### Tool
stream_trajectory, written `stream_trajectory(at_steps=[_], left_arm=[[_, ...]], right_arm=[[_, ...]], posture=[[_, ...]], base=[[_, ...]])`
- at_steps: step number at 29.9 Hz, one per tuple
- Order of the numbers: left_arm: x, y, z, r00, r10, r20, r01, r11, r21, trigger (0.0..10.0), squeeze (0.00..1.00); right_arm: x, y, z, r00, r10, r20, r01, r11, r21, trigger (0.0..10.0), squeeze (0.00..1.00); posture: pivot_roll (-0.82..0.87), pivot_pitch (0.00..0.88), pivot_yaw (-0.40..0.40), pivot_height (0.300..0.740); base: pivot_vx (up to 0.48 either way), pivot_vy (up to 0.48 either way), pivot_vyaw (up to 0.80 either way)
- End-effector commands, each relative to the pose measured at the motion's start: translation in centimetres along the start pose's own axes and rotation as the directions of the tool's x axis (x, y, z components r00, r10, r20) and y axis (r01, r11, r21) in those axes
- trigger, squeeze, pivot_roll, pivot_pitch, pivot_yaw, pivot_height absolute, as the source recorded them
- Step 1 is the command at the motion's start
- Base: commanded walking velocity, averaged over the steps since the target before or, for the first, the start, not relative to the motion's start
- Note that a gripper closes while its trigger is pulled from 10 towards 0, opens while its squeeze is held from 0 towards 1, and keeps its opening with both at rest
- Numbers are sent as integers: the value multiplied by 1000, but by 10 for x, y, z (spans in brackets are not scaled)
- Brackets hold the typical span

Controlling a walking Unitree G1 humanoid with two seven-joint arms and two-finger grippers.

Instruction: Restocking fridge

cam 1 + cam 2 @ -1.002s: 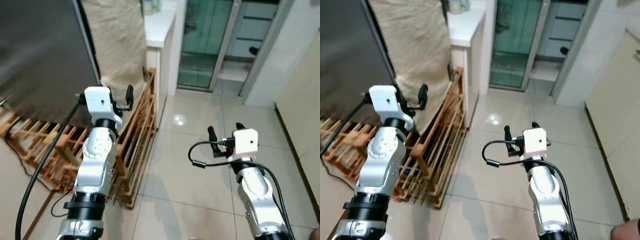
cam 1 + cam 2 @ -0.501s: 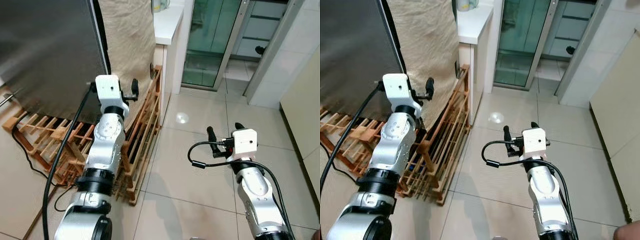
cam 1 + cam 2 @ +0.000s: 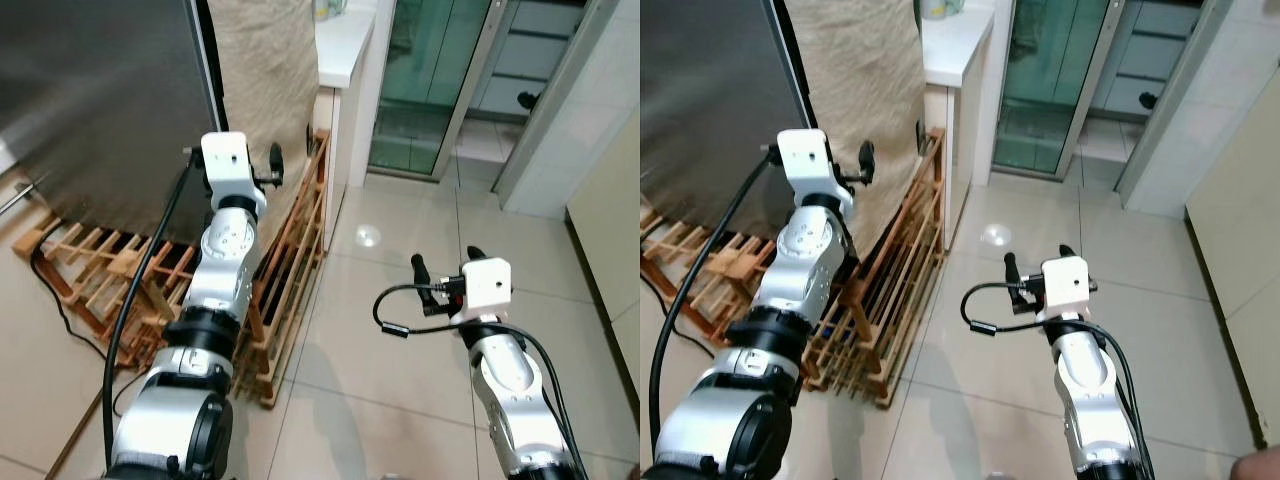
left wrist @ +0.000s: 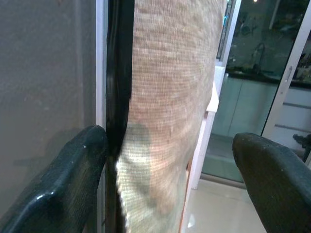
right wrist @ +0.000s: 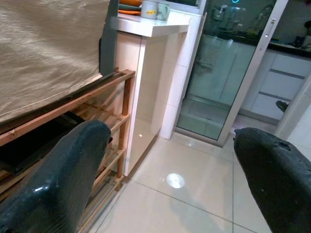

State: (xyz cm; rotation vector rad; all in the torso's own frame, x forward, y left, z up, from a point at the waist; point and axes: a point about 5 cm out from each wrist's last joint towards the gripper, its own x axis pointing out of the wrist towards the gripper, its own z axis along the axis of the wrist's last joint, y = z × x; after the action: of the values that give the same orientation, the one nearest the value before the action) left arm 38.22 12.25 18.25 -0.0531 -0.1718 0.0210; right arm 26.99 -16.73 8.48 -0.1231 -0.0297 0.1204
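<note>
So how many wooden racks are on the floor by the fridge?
2: one wooden rack lying low in front of the fridge, one taller rack beside the cloth-covered side. Others may be hidden.

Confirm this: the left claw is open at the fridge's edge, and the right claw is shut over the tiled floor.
Wrong on the right claw: the right wrist view shows its fingers spread wide, so it is open over the floor. The left claw is open at the fridge edge, as stated.
</note>
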Motion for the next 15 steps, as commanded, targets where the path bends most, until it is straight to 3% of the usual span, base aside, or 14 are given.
stream_trajectory(at_steps=[1, 8, 11, 12, 14, 15], left_arm=[[4, -8, 7, 999, -36, 28, 36, 999, -3, 10000, 0], [8, -33, 19, 979, -192, 74, 195, 980, -32, 10000, 0], [10, -42, 13, 967, -253, 29, 255, 965, -60, 10000, 0], [9, -52, 7, 939, -345, -8, 344, 938, -40, 10000, 0], [7, -56, 4, 922, -387, -24, 387, 922, -11, 10000, 0], [4, -62, -5, 881, -467, -70, 465, 884, -44, 10000, 0]], right_arm=[[0, 0, 0, 1000, -2, -5, 2, 1000, -2, 10000, 0], [0, 0, 0, 1000, -6, -4, 6, 1000, -1, 10000, 0], [0, 0, 0, 1000, -8, -5, 8, 1000, -1, 10000, 0], [0, 1, 0, 1000, -7, -4, 7, 1000, 1, 10000, 0], [0, 1, 0, 1000, -7, -4, 7, 1000, 1, 10000, 0], [0, 2, 0, 1000, -5, -4, 5, 1000, 2, 10000, 0]], posture=[[-185, 0, 9, 740], [-193, 0, 18, 740], [-194, 0, 20, 740], [-194, 0, 20, 740], [-194, 0, 20, 740], [-189, 0, 20, 740]], base=[[0, 0, 0], [0, 0, 0], [0, 0, 0], [0, 0, 0], [0, 0, 0], [0, 0, 0]])
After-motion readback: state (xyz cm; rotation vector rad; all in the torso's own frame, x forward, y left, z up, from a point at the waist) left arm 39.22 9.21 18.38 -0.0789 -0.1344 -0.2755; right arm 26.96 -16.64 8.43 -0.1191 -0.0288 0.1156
